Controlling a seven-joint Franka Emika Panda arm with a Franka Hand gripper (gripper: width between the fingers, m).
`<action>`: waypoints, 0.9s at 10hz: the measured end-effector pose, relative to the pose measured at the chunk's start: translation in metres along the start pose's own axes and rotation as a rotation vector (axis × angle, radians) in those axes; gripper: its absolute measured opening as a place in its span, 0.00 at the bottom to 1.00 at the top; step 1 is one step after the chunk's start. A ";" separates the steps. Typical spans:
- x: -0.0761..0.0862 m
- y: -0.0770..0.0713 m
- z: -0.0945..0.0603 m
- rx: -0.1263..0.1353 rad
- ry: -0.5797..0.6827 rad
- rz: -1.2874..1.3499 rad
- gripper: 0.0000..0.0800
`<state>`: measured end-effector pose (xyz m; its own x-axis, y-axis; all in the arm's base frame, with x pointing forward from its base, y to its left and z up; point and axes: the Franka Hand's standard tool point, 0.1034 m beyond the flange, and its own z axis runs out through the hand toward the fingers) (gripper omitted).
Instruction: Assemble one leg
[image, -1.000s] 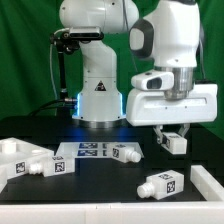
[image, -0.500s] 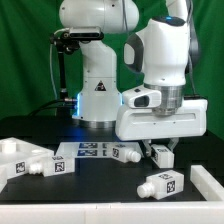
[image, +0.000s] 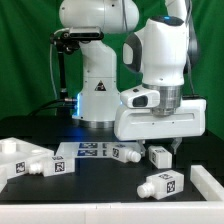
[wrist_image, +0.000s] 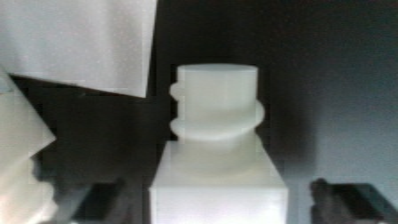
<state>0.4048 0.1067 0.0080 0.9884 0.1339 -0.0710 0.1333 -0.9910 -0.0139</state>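
My gripper (image: 159, 152) is part open around a leg (image: 158, 157), a short chunky white post with a tag marker, resting on the black table. In the wrist view the leg (wrist_image: 217, 110) fills the space between my dark fingers (wrist_image: 98, 198), its round peg end pointing away from the gripper (wrist_image: 217, 202). Three more legs lie on the table: one at the exterior view's left (image: 45, 166), one by the marker board (image: 125, 153), one at the front right (image: 160, 184).
The marker board (image: 88, 150) lies flat in front of the robot base (image: 98, 95). A white part (image: 10, 150) sits at the far left and another white piece (image: 211, 181) at the right edge. A white panel corner (wrist_image: 71, 40) shows in the wrist view.
My gripper has come down and toward the exterior view's left with the leg in it. Over the last half second it has barely moved.
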 end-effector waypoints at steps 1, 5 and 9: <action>0.002 0.000 -0.002 0.000 0.004 0.000 0.77; 0.053 0.036 -0.064 0.021 -0.054 0.020 0.81; 0.066 0.038 -0.069 0.023 -0.034 -0.008 0.81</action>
<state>0.4801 0.0775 0.0712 0.9843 0.1420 -0.1047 0.1388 -0.9896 -0.0373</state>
